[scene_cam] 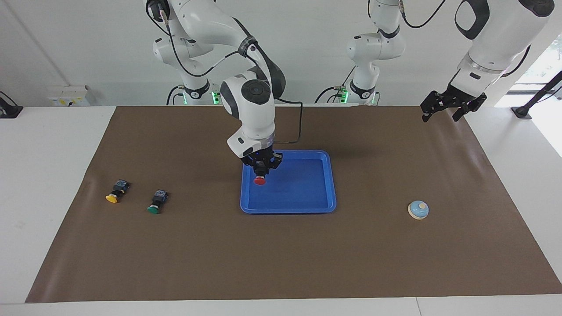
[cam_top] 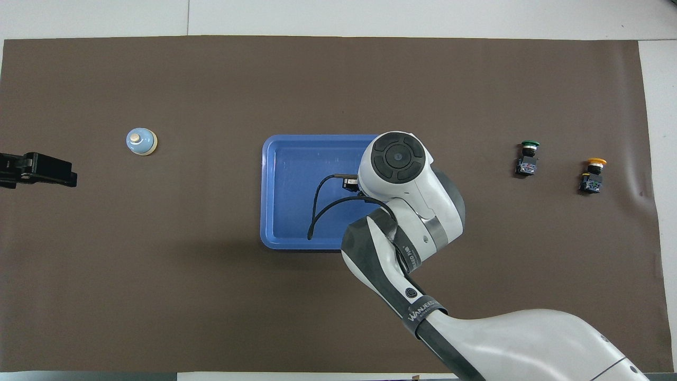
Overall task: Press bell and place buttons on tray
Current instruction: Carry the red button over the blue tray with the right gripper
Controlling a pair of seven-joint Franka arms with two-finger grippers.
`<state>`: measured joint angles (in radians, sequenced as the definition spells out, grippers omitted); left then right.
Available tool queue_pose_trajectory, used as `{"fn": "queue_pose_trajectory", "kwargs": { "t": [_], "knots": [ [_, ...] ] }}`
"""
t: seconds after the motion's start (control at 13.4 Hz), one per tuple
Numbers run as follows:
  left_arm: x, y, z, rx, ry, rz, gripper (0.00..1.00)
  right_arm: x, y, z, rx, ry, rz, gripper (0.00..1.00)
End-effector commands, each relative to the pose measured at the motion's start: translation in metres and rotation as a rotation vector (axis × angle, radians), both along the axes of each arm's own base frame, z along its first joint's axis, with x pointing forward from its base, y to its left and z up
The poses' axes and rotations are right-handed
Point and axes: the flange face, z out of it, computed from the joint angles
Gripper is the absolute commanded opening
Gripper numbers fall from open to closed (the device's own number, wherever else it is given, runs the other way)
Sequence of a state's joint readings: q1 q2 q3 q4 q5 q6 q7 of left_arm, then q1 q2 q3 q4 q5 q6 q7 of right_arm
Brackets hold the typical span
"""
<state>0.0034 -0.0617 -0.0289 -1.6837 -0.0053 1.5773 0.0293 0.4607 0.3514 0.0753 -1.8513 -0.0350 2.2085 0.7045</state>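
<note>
Right gripper (scene_cam: pixel 261 169): up in the air over the tray's right-arm end, clamped on the red button's black body, with the red cap pointing down below the fingers.
Red button (scene_cam: pixel 260 180): held clear of the tray floor as far as the facing view shows; in the overhead view the arm hides it.
Tray (scene_cam: pixel 322 202): mid-counter, flat on the brown mat (scene_cam: pixel 281 259), nothing resting in it yet.
Green button (scene_cam: pixel 156 202): lying on its side on the mat toward the right arm's end of the counter, apart from the tray.
Yellow button (scene_cam: pixel 117 192): also on its side, just beside the green one and closer still to the right arm's end.
Bell (scene_cam: pixel 418 210): on the mat toward the left arm's end, well apart from the tray.
Left gripper (scene_cam: pixel 452 105): waits raised over the mat's corner at the left arm's end; its fingers are wide apart.
Handling, buttons: probably light, rigid plastic. The blocky black body gives flat faces to pinch; the round cap looks smooth and likely to slip, so take hold of the body.
Handling, release: set down cap-first, a button may tip or roll, so a low release seems wise.
Handling, bell: likely stiff, with a sprung knob; press straight down on the knob, no grasp needed.
</note>
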Motion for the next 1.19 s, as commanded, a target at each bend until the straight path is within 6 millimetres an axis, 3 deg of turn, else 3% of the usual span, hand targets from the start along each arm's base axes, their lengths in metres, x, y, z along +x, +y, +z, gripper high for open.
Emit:
{"fn": "queue_pose_trajectory", "kwargs": {
  "t": [0.0,0.22,0.52,0.6,0.67,0.75,0.97,1.12],
  "knots": [
    [-0.006,0.001,0.002,-0.004,-0.003,0.001,1.00,-0.013,0.000,-0.015,0.018,-0.009,0.011,0.00],
    [-0.006,0.001,0.002,-0.004,-0.003,0.001,1.00,-0.023,0.001,-0.028,0.020,-0.011,0.021,0.00],
    [-0.006,0.001,0.002,-0.004,-0.003,0.001,1.00,-0.024,0.000,-0.030,0.020,-0.009,0.020,0.00],
    [-0.006,0.001,0.002,-0.004,-0.003,0.001,1.00,-0.025,0.000,-0.030,0.019,-0.009,0.018,0.08],
    [-0.006,0.001,0.002,-0.006,-0.003,0.001,1.00,-0.024,0.000,-0.030,0.020,-0.010,0.012,0.60],
    [-0.006,0.001,0.002,-0.006,-0.003,0.001,1.00,-0.024,0.000,-0.030,0.019,-0.008,0.009,1.00],
    [-0.006,0.001,0.002,-0.004,-0.003,0.001,1.00,-0.015,-0.004,-0.012,0.020,-0.011,-0.009,1.00],
    [-0.006,0.001,0.002,-0.006,-0.003,0.001,1.00,0.001,-0.021,0.026,0.007,-0.004,-0.045,1.00]
  ]
}}
